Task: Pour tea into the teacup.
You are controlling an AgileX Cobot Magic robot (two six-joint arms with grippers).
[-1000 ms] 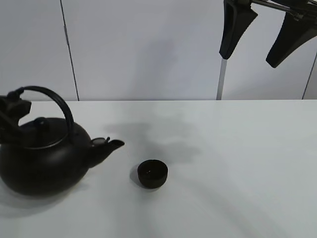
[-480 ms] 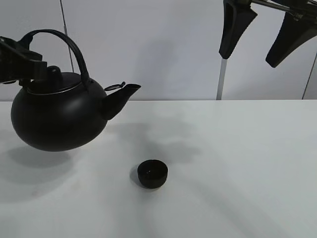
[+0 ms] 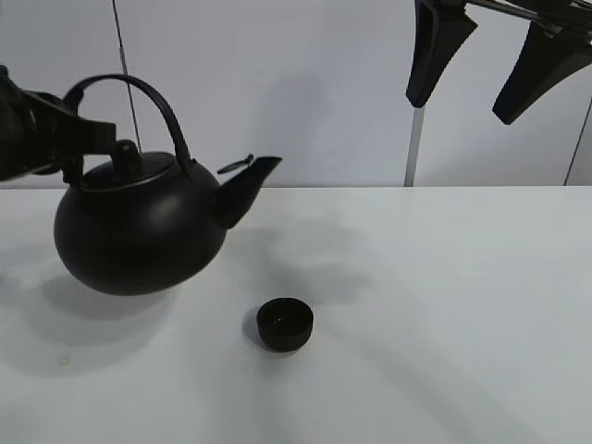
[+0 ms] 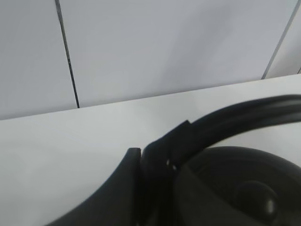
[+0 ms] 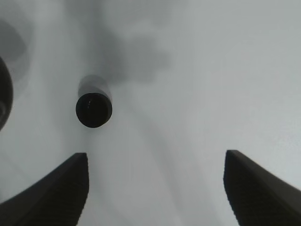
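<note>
- High view: black kettle [image 3: 139, 236] in the air on the left, clear of the white table [image 3: 444, 324], hanging from its arched handle [image 3: 153, 102].
- Left gripper [image 3: 81, 137] clenched on that handle near its rear end. Spout [image 3: 248, 185] aimed right and slightly up, nothing pouring.
- Teacup [image 3: 284, 324] upright on the table near the middle, below spout height and apart from the kettle body, with bare table between.
- Right gripper [image 3: 461, 109] parked high at upper right, jaws spread wide, holding nothing, well apart from the teacup.
- Left wrist view: close on dark fingers [image 4: 127, 188] closed around the curved handle [image 4: 244, 113], lid knob [image 4: 256, 200] just beneath. No teacup in sight.
- Right wrist view: looks down on the table [image 5: 211, 70]. Teacup [image 5: 94, 110] a small dark disc beyond the released fingers [image 5: 56, 188], off their centre line. Only a sliver of kettle [image 5: 3, 94] showing, well apart from the teacup.
- Key relation, as a judgement: teacup lies well below the spout, roughly under its tip as seen in the high view.
- Left arm nearer and already carrying. Probably calls for adjusting until the tip hangs over the teacup, then tipping forward slowly. Small target, so overshoot or a splash is likely if rushed.
</note>
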